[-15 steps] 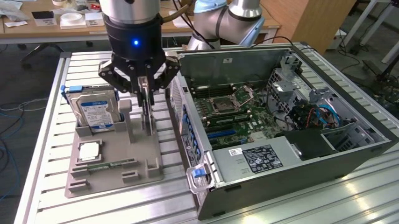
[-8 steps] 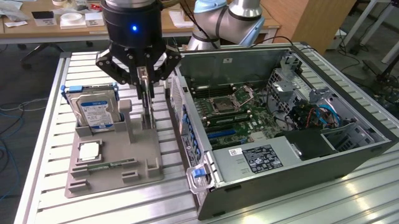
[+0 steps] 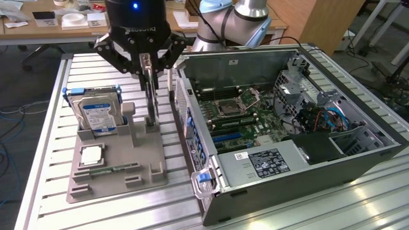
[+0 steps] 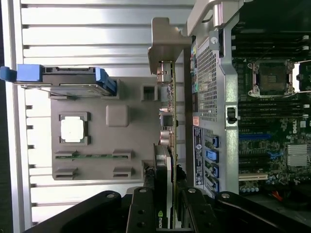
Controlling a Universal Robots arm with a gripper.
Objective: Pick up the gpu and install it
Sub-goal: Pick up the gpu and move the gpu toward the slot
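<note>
A: One question: where's the gpu [image 3: 151,103]?
B: Upright above the stand [image 3: 118,165], left of centre in the exterior view, long axis vertical, directly under the gripper [image 3: 148,73], which is clamped on its top edge.

chunky black jaws with silver pivot screws [image 4: 142,191], black wrist body [image 3: 137,19] with a little blue light [image 3: 134,6] glowing, white ROBOTIQ lettering [image 3: 139,29] right way up, silvery grey arm joints [image 3: 249,17] with pale blue caps [image 3: 214,5], thin black cable [image 3: 214,28]
</note>
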